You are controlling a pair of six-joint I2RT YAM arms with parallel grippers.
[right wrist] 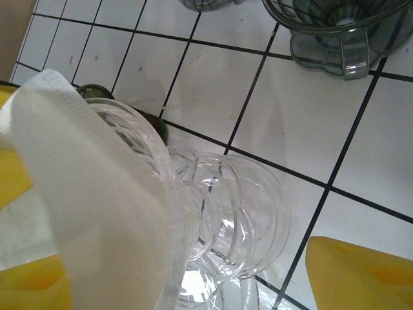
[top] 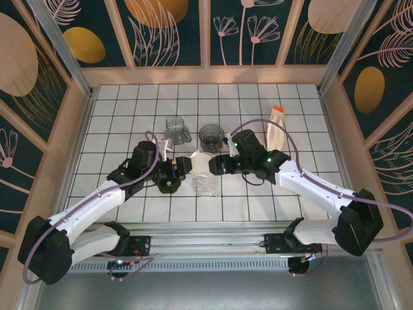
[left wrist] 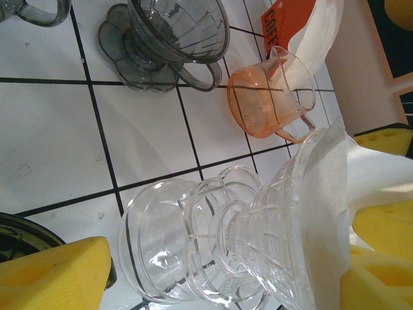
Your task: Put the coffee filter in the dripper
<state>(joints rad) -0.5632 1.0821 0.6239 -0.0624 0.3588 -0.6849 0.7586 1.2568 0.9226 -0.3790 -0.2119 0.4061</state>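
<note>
The clear dripper (top: 206,184) stands on the white tiled table between both arms. The white paper coffee filter (top: 201,160) sits in its cone, with the upper edge sticking out above the rim. My left gripper (top: 186,170) reaches the dripper from the left and my right gripper (top: 217,165) from the right. In the left wrist view the dripper (left wrist: 193,245) and filter (left wrist: 329,206) lie between widely parted yellow fingers (left wrist: 58,271). The right wrist view likewise has the dripper (right wrist: 239,213) and filter (right wrist: 97,187) between spread fingers (right wrist: 361,278). The filter's edge brushes each upper finger.
A grey dripper (top: 211,135) and a clear glass cup (top: 176,129) stand just behind. A filter pack with an orange top (top: 277,128) lies at the back right. An orange translucent cup (left wrist: 268,103) stands near it. A dark round object (top: 169,186) sits under the left gripper.
</note>
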